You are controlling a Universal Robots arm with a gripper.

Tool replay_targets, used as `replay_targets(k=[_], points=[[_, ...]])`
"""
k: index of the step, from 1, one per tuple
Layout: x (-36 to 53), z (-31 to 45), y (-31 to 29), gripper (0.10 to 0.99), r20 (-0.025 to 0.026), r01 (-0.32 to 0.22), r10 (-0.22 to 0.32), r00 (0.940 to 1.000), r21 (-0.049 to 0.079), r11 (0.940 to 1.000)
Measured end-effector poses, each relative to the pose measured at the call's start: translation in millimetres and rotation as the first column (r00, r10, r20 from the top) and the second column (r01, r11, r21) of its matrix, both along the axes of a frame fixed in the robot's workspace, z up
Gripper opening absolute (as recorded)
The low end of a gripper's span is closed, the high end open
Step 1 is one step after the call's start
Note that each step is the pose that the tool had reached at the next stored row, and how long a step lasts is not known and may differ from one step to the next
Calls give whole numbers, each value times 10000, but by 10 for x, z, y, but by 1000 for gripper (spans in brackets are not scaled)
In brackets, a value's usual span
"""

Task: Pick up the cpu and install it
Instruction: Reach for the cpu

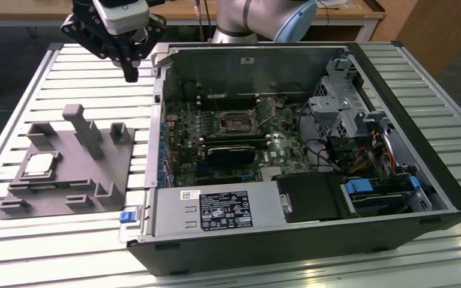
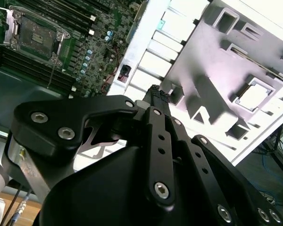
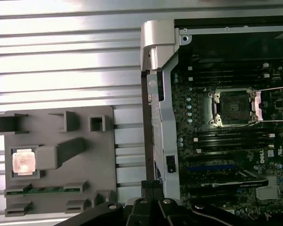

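Exterior view: the end effector [image 1: 130, 77] is hanging above the slatted worktop [image 1: 70, 66], just beside the outer wall of the open computer case [image 1: 214, 246]. Its fingers are pressing together and carrying nothing. The cpu [image 1: 40, 165] is lying flat in a pocket of the grey fixture [image 1: 114, 165], well apart from the end effector, toward the exterior view's left. The socket [image 1: 235, 122] is waiting on the board inside the case.

In the second wrist view the cpu [image 2: 252, 96] is sitting pale in its recess, with a tall post [image 2: 205, 101] near it. I am thinking that a descent with the fingers not opened would strike the chip's top, or a finger could catch this post.

In the first wrist view the cpu [image 3: 22, 161] is glaring under the light, so its edges are being hard to judge. A crooked grasp could tilt it, and a tilted chip could then be bending the pins of the socket [image 3: 233, 107].
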State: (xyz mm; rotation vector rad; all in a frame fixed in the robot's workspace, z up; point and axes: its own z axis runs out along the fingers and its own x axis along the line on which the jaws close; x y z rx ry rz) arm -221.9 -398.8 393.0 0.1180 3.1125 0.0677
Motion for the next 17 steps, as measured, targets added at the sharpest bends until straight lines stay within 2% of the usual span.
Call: replay_targets(k=[17], points=[[-165,0,0,106,0,-1,1,10000,0,10000]])
